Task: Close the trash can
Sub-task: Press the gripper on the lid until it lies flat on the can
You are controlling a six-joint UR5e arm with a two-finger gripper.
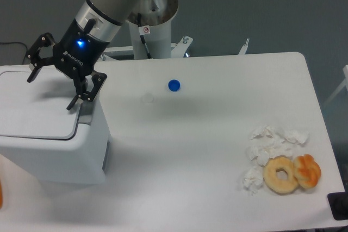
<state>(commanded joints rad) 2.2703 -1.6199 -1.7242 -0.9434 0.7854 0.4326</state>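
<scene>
bin [51, 145] at table's [217, 150] 9 o'clock edge | lid [35, 104] lies flat and flush, looks closed | gripper [51, 88] spread wide, grasping nothing, just above lid's 1 o'clock corner | task looks done, only pulling clear is left | blue cap [174, 85] near table's 12 o'clock, donuts [292, 173] and tissues [269, 148] at 4 o'clock, untouched

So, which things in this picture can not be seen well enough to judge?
- Trash can: the left edge of the picture cuts it off, so the lid's left side and hinge are hidden.
- Orange thing at the left edge: mostly cut off, unidentifiable.
- Dark thing at the bottom right corner: cut off too.
- Pincer: whether it touches the lid cannot be told.
</scene>
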